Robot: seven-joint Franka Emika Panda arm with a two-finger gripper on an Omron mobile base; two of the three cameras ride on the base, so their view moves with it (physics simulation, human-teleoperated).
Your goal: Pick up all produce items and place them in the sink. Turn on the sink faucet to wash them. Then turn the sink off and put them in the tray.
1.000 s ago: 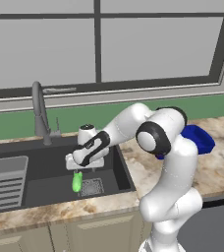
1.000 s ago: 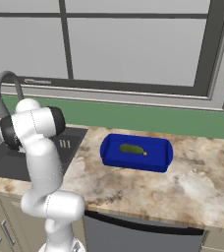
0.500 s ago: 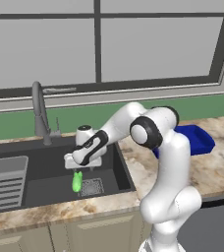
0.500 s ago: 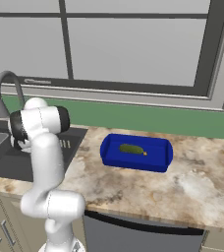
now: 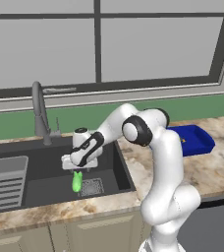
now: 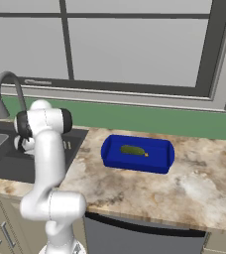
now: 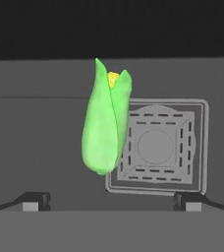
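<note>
Hand view: corn (image 7: pixel 105 129) lies on sink (image 7: pixel 40 138) floor at 11 o'clock, touching drain grate (image 7: pixel 157 146). Gripper (image 7: pixel 113 201) fingers wide apart, empty. Shift toward 9 o'clock to centre husk, descend, then close across its narrow width.

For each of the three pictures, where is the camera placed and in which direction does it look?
Left base view: behind-left, facing the sink and faucet; white arm and claw show.
Right base view: behind-right, facing the blue tray holding a dark vegetable; the arm shows.
Hand view: looking down at the corn beside the drain grate; open claw tips show.
Both base views share sink, faucet, tray.
</note>
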